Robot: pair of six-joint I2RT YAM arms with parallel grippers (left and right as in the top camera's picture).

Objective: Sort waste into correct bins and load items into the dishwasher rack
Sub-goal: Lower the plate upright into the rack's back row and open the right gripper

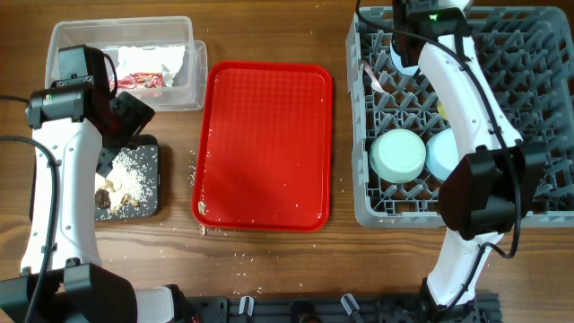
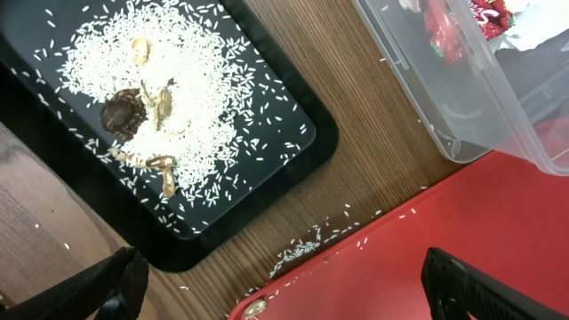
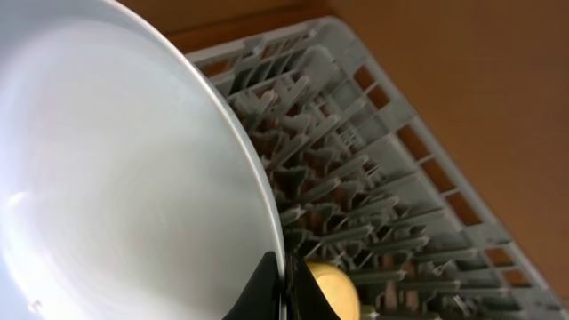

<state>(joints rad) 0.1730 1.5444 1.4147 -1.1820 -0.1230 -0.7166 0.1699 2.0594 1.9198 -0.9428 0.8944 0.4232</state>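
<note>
- Step in hand, as I judge it: loading. The right gripper (image 3: 281,290) is closed on the rim of the light blue round plate (image 3: 116,178), held over the large grey plastic dishwasher rack (image 3: 373,187).
- The yellow-green cup (image 3: 331,286) sits in the rack just below the fingers. The upturned mint-green bowl (image 1: 397,154) and the light blue bowl (image 1: 441,152) are side by side in the rack too.
- Next move likely: lower the plate on edge between pegs clear of the cup, then release.
- The left gripper (image 2: 284,300) is wide open and empty, above the corner of the shallow black tray.
- Waste looks sorted:
  - The crumpled white napkin (image 1: 157,56) and the small red snack wrapper (image 2: 449,31) are in the clear plastic tub (image 2: 462,124).
  - The whitish crumbs (image 2: 169,80) and brown scraps (image 2: 124,114) are in the shallow black tray (image 2: 316,147).
  - Stray crumbs lie on the wood and the red tray.
- Writing: the wrapper has white print, unreadable. No other labels.
</note>
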